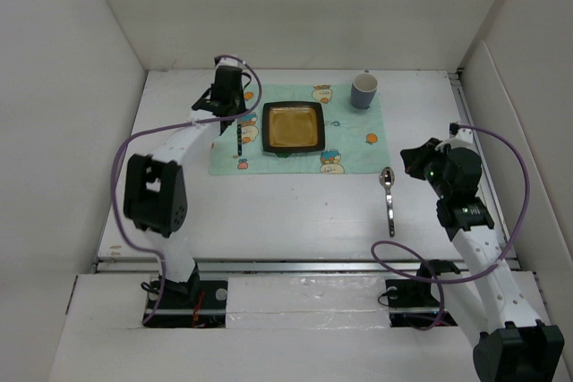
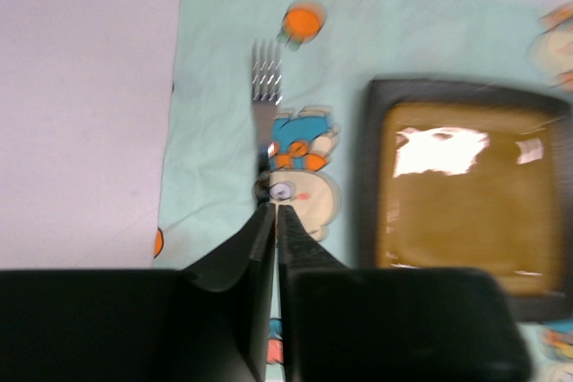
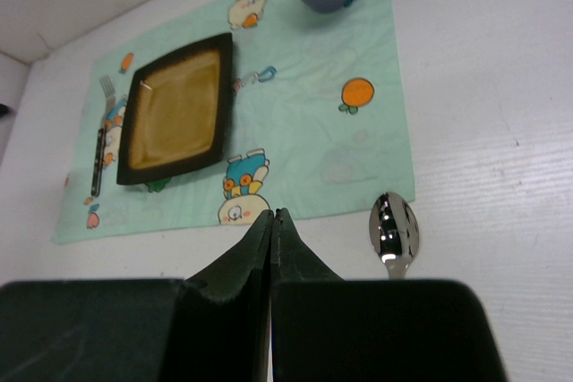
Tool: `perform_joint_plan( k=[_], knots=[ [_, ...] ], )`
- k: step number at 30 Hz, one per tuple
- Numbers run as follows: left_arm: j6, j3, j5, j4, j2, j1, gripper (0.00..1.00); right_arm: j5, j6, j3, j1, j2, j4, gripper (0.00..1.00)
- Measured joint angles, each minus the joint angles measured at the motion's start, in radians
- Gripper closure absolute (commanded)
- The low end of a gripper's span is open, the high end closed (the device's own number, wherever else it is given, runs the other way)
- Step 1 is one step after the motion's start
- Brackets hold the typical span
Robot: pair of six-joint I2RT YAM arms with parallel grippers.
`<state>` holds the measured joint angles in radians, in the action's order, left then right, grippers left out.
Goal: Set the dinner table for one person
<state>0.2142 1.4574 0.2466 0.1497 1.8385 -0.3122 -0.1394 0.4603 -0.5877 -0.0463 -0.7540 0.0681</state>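
Your left pincer (image 2: 276, 207) is all but closed over the fork (image 2: 267, 82) on the placemat (image 2: 215, 131); whether it grips it, you can't tell. Your right pincer (image 3: 272, 214) is closed and empty near the spoon (image 3: 392, 225). The white table (image 3: 483, 131) lies under everything.

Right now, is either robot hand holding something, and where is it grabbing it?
Nothing is held. The left gripper is shut over the fork, which lies free on the placemat. The right gripper is shut and empty, near the spoon.
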Motion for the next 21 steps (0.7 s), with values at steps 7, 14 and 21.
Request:
perform_joint_plan(
  k=[7, 14, 21],
  knots=[
    [0.13, -0.254, -0.187, -0.137, -0.708, -0.077, 1.0, 0.0, 0.0, 0.071, 0.0, 0.012, 0.057, 1.0],
    [0.188, -0.502, -0.405, -0.102, -1.162, -0.079, 0.84, 0.011, 0.024, 0.107, 0.002, -0.047, 0.163, 0.76],
    [0.142, -0.659, -0.473, 0.061, -1.333, -0.079, 0.72, 0.027, 0.041, 0.058, 0.029, -0.28, 0.264, 0.46]
  ],
)
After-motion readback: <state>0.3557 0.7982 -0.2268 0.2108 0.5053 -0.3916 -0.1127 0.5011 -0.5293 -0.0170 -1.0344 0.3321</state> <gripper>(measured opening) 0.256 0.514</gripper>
